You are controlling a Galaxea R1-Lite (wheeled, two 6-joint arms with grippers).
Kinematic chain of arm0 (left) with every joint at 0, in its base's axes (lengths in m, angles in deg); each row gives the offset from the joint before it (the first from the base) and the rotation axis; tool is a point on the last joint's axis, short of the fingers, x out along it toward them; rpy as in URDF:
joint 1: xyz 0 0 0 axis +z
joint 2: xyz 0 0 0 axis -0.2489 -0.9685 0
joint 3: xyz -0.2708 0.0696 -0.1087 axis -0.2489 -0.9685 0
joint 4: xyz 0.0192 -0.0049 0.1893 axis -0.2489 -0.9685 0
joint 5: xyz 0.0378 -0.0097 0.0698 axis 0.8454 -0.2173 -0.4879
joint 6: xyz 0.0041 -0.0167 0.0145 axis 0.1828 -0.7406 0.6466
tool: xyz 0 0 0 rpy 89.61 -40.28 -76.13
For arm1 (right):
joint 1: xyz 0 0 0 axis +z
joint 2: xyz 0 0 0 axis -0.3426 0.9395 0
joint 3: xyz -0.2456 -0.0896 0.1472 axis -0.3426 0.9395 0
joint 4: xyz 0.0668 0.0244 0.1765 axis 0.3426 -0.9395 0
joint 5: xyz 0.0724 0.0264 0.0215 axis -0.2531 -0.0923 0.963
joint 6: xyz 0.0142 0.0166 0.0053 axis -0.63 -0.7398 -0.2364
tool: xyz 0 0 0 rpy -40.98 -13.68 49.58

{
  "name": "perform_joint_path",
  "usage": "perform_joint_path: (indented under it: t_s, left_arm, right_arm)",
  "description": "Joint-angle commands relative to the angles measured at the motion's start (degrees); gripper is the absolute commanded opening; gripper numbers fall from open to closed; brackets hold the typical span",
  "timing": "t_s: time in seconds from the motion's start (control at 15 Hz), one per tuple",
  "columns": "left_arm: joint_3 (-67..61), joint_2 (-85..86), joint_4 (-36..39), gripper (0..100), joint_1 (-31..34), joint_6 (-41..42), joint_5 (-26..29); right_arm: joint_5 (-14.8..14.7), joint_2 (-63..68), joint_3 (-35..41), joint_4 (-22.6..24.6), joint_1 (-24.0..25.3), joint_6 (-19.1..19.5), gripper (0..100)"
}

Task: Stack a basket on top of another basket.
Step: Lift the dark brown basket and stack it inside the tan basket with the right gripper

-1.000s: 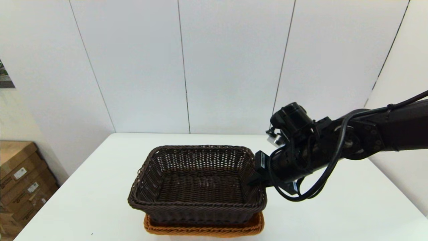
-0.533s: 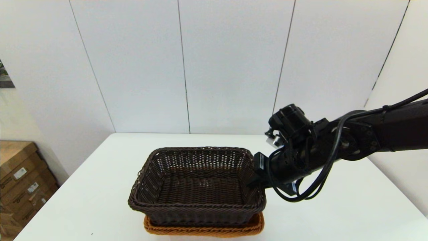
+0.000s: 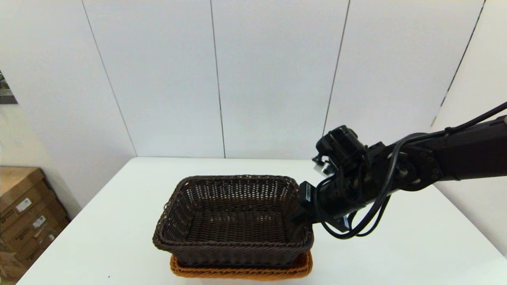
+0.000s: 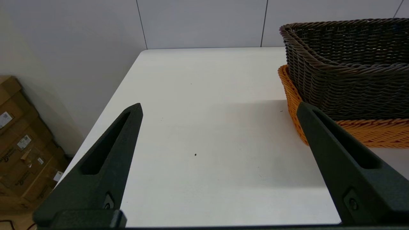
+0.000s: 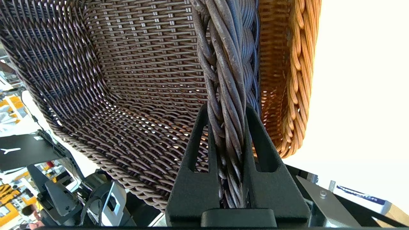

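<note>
The right gripper (image 5: 227,111) has its two black fingers pressed against either side of the braided rim of the dark brown, nearly black, rectangular woven wicker basket (image 3: 233,221), pinching the rim at the basket's right-hand short side. That dark basket sits nested in the orange-tan rectangular woven wicker basket (image 3: 241,271), which shows only as a band of braided rim below and around it. In the right wrist view the orange rim (image 5: 295,80) runs just beside the dark wall, with a narrow gap between them. The stacked pair stands near the front edge of the white table (image 3: 416,245), with bare tabletop to the left, right and behind. The front part of the orange basket is just above the bottom of the head view. The left gripper (image 4: 220,108) hangs near the table's front left, fingers spread wide over bare surface, one finger tip overlapping the orange basket's corner in the left wrist view. Stacked cardboard boxes (image 3: 23,213) stand on the floor to the left.
</note>
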Motion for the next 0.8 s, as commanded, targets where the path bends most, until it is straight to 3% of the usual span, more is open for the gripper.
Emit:
perform_joint_path:
  t_s: [0.07, 0.8]
  left_arm:
    - [0.0, 0.0, 0.0, 100, 0.0, 0.0, -0.1]
    - [0.0, 0.0, 0.0, 100, 0.0, 0.0, 0.0]
  right_arm:
    - [0.0, 0.7, 0.3, 0.5, 0.0, -0.3, 0]
    - [-1.0, 1.1, 1.0, 1.0, -0.4, -0.1, 0]
